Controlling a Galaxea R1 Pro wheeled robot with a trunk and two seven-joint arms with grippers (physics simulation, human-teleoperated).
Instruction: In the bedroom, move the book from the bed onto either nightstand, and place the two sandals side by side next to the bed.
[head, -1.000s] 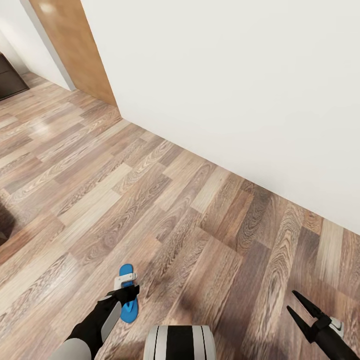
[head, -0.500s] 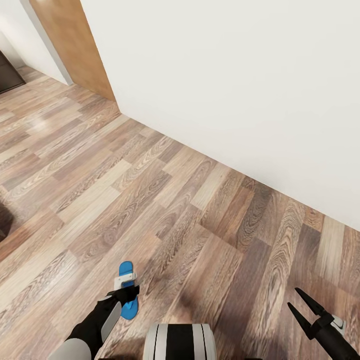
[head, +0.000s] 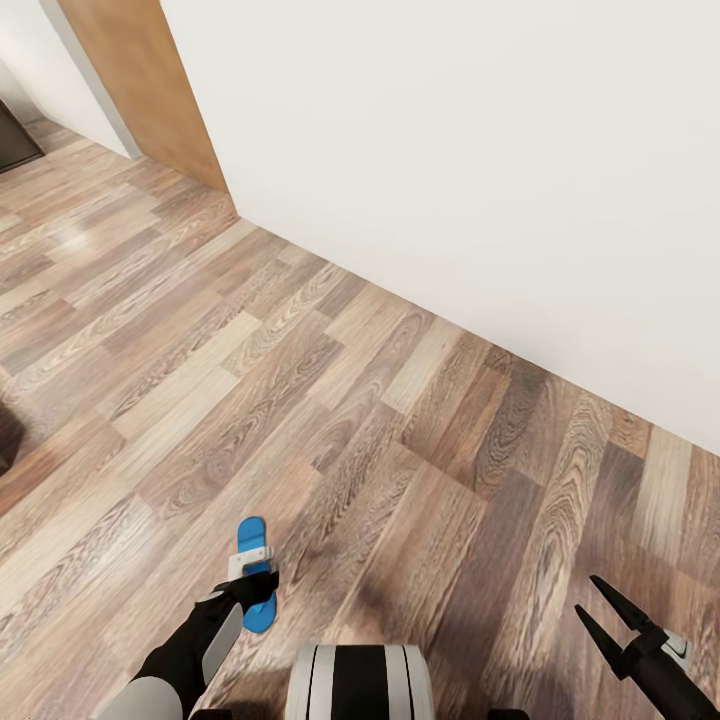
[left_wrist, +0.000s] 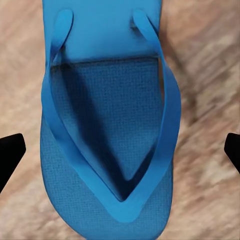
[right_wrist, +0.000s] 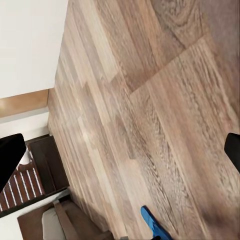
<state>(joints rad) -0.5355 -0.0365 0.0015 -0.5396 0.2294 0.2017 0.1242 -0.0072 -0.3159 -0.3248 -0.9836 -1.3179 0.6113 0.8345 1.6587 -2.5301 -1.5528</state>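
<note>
One blue sandal (head: 256, 573) lies on the wood floor (head: 330, 400) beneath the open left hand (head: 255, 588); right hand (head: 600, 612) open, empty

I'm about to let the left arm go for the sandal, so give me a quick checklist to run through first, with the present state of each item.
1. Sandal centred between the left gripper fingers: ok.
2. Left gripper open wide enough: ok.
3. Sandal strap-side up, flat on the floor: ok.
4. Height of the gripper above the sandal: cannot tell.
5. Right gripper open and away from the sandal: ok.
6. Second sandal located: not ok.
</note>
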